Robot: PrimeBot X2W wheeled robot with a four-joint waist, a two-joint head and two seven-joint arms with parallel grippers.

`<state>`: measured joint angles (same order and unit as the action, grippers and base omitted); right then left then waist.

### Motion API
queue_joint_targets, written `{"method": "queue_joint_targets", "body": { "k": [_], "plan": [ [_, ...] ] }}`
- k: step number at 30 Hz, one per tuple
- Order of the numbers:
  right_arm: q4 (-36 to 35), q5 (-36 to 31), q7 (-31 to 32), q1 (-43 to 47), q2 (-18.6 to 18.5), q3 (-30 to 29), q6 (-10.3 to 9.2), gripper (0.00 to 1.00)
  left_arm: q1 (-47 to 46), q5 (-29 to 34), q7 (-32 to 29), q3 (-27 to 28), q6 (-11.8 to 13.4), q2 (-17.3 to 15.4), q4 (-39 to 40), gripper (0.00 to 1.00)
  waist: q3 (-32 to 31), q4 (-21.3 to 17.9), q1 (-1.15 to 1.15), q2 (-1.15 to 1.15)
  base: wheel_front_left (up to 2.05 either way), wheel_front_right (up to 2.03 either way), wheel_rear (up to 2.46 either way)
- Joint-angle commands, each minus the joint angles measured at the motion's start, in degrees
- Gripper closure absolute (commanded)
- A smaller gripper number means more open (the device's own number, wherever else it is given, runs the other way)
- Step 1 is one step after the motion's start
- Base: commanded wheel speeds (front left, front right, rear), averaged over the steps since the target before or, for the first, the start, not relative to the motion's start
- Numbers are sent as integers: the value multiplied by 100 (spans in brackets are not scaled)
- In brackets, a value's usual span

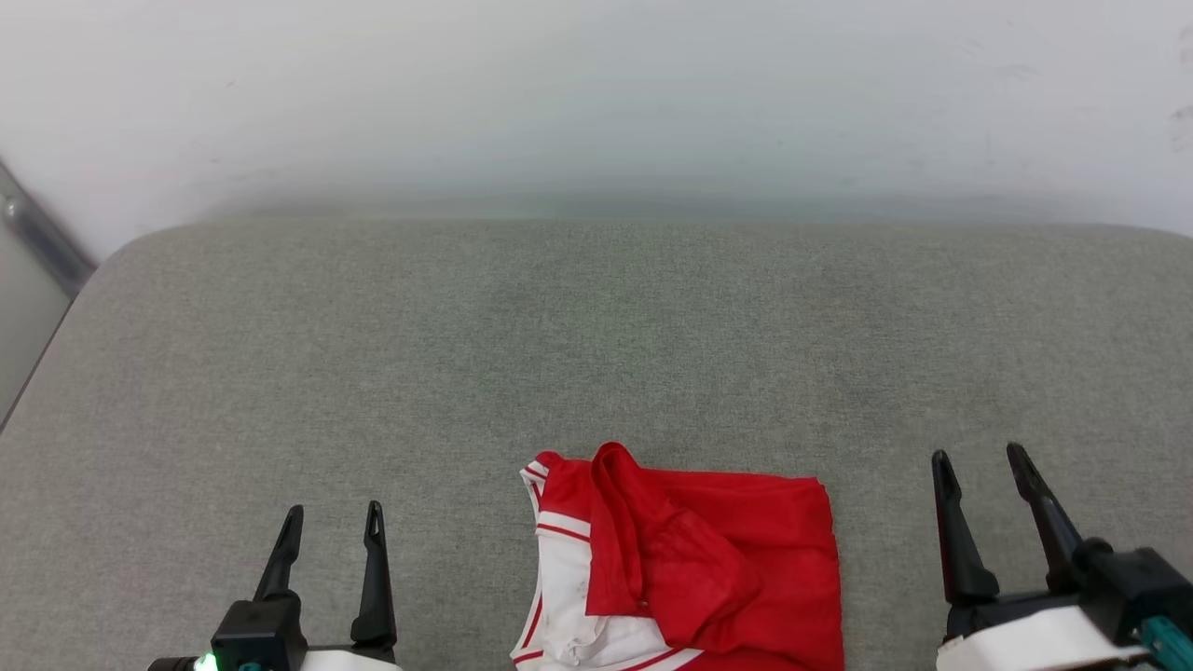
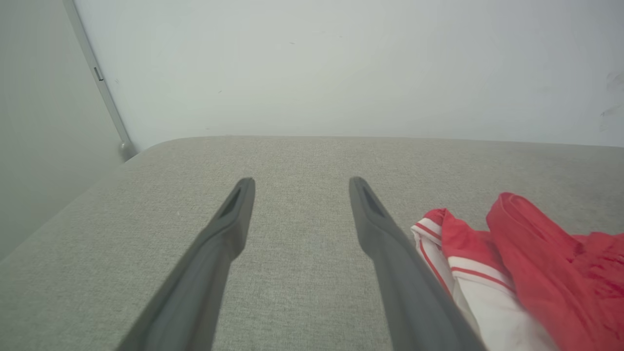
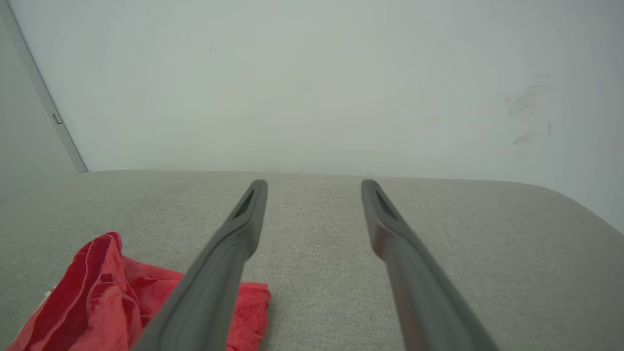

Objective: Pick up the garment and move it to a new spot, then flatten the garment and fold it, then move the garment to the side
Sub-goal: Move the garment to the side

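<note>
The garment (image 1: 708, 559), red with white striped-trim sleeves, lies folded into a compact bundle at the near middle of the grey cushion (image 1: 596, 354), its lower part cut off by the frame edge. My left gripper (image 1: 333, 522) stands open to its left, fingers apart and empty. My right gripper (image 1: 980, 458) is open to the garment's right, holding nothing. In the left wrist view the garment (image 2: 512, 273) sits just right of the left gripper (image 2: 301, 181). The right wrist view has the garment (image 3: 112, 292) at lower left, beside the right gripper (image 3: 314, 183).
A pale wall (image 1: 596, 102) rises behind the cushion. A metal strip (image 1: 37, 238) runs down the wall at the far left corner. The cushion's rounded left edge (image 1: 56, 335) drops off there.
</note>
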<state>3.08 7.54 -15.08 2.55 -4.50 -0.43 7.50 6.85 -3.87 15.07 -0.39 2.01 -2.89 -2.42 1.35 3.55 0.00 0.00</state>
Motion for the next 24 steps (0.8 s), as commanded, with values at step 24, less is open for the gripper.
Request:
{"method": "queue_joint_targets", "body": {
  "k": [24],
  "plan": [
    [-395, -118, -2, -467, -193, -500, -2, 0, 25, -18, 13, -68, -91, 2, -37, 0, 6, 79, 0, 0, 0, 0, 0]
  ]
}}
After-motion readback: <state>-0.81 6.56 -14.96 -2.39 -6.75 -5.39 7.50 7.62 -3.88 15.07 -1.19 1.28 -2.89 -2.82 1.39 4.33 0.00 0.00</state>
